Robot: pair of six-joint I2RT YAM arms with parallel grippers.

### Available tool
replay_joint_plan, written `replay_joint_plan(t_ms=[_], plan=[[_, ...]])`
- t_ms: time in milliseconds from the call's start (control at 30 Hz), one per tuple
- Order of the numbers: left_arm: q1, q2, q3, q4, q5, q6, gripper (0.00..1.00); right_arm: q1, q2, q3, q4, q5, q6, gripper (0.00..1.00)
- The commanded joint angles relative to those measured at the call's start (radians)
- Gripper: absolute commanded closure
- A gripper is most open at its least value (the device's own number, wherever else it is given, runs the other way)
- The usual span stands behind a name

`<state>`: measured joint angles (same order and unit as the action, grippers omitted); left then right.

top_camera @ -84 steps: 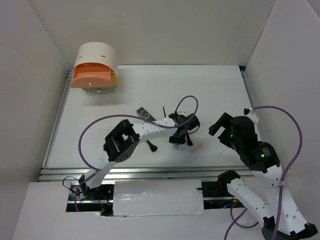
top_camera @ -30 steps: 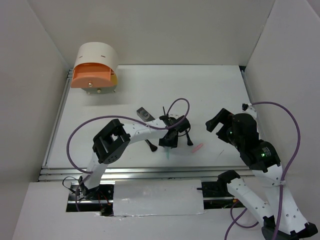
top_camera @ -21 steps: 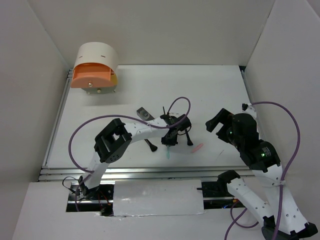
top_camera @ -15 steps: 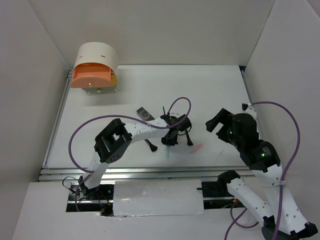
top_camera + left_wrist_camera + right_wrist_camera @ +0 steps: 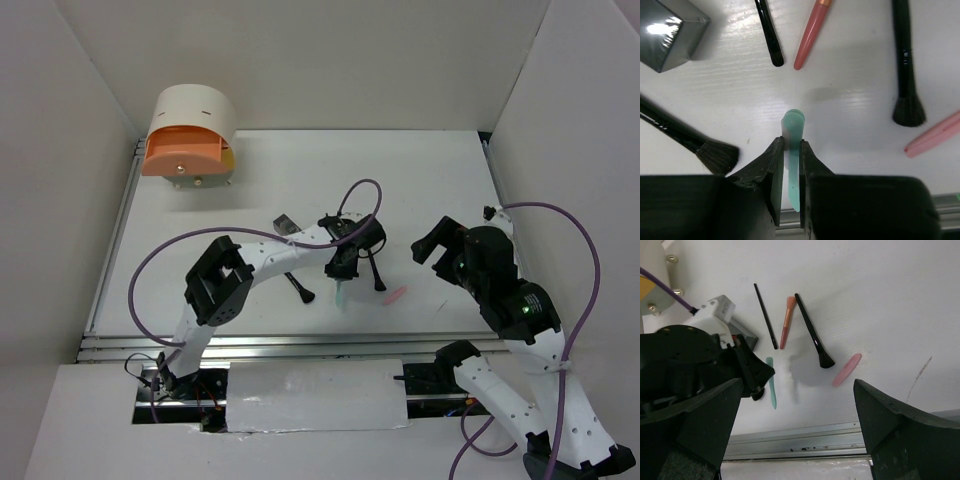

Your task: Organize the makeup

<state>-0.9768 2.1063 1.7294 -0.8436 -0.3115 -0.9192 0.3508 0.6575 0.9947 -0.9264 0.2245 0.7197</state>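
The left gripper [image 5: 791, 144] is clamped on the mint stick [image 5: 792, 122]. Its rounded end pokes past the fingertips over the white table [image 5: 855, 120], between the grey case [image 5: 670, 30], coral stick [image 5: 811, 34] and a black brush [image 5: 905, 65]. The right gripper [image 5: 797, 432] hangs wide open and empty. Carrying the stick to the round drawer box [image 5: 190, 140] probably calls for a firm pinch and enough height to clear its neighbours, as so slim a stick could pivot between the pads.
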Motion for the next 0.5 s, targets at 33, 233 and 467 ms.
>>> replay_joint_plan(t_ms=[33, 233, 467], plan=[[0.026, -0.109, 0.090, -0.077, -0.037, 0.020, 0.98, -0.003, 0.008, 0.021, 0.057, 0.021, -0.016, 0.00], [0.172, -0.160, 0.294, -0.182, -0.078, 0.082, 0.99, -0.004, 0.016, 0.035, 0.063, 0.016, -0.016, 0.00], [0.461, -0.180, 0.584, -0.215, -0.068, 0.155, 0.97, -0.003, 0.033, 0.047, 0.069, -0.005, -0.014, 0.00]])
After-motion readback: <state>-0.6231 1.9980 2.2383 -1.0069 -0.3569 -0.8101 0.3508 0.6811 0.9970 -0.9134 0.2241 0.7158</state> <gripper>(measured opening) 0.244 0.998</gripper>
